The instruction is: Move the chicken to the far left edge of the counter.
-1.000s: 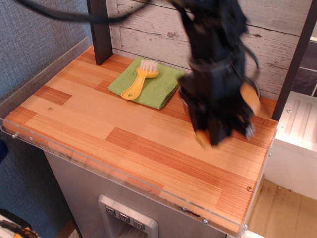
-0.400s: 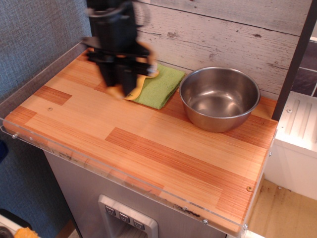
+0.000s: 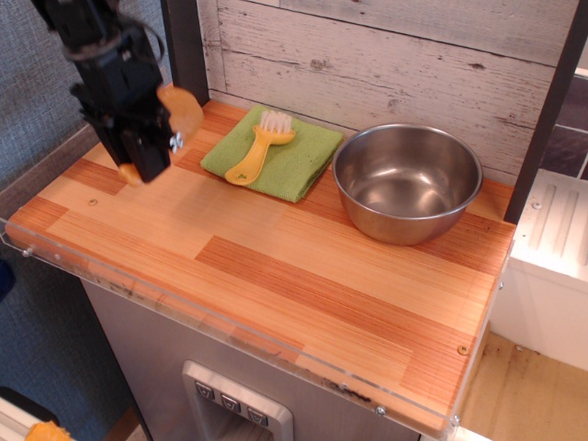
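The chicken (image 3: 180,112) is held clamped in the pincer (image 3: 147,152) above the left part of the counter (image 3: 276,266), near its left rim, while a brush (image 3: 257,147) is seen lying on a green cloth (image 3: 299,165) beside a steel bowl (image 3: 407,195).

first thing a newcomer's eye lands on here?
Probably the black gripper over the counter's left end, shut on the golden-tan chicken, whose ends stick out on either side. Next, the shiny steel bowl at back right, then the yellow brush lying on the green cloth by the back wall.
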Available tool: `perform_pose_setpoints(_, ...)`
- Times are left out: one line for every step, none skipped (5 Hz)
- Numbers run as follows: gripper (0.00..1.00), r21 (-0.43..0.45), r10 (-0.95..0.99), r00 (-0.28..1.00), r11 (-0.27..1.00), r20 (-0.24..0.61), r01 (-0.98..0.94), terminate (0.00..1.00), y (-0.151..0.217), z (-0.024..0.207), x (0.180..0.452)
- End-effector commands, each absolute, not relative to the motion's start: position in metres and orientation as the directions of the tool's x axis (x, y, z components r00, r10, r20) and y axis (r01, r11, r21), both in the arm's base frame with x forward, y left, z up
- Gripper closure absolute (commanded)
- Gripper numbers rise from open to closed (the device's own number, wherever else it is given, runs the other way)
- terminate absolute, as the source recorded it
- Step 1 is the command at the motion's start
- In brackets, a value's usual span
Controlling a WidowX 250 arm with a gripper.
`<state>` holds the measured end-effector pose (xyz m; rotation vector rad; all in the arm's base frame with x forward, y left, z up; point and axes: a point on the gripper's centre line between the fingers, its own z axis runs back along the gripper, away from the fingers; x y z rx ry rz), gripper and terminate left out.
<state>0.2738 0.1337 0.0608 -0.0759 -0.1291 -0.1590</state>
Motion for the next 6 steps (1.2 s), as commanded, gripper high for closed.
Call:
perform_pose_setpoints(1.0,0.123,-0.148,0.985,0.983,0.084,0.137,0.0,0.164,0.055,0.271)
perform_pose_setpoints(1.0,0.157,-0.109,0.993,0.983,0.051,0.1,0.0,0.173,0.043,0.271)
perform_pose_setpoints(1.0,0.142,-0.07,0.997,0.988,0.033,0.064,0.0,0.186,0.034,0.267)
perform_pose_setpoints(1.0,0.121,-0.067,0.997,0.991,0.026,0.063,0.0,0.195,0.028,0.263)
perform_pose_setpoints(0.0,0.098,-0.089,0.996,0.991,0.017,0.087,0.0,0.197,0.026,0.263)
perform_pose_setpoints(0.0,0.106,-0.124,0.992,0.987,0.028,0.121,0.0,0.193,0.031,0.263)
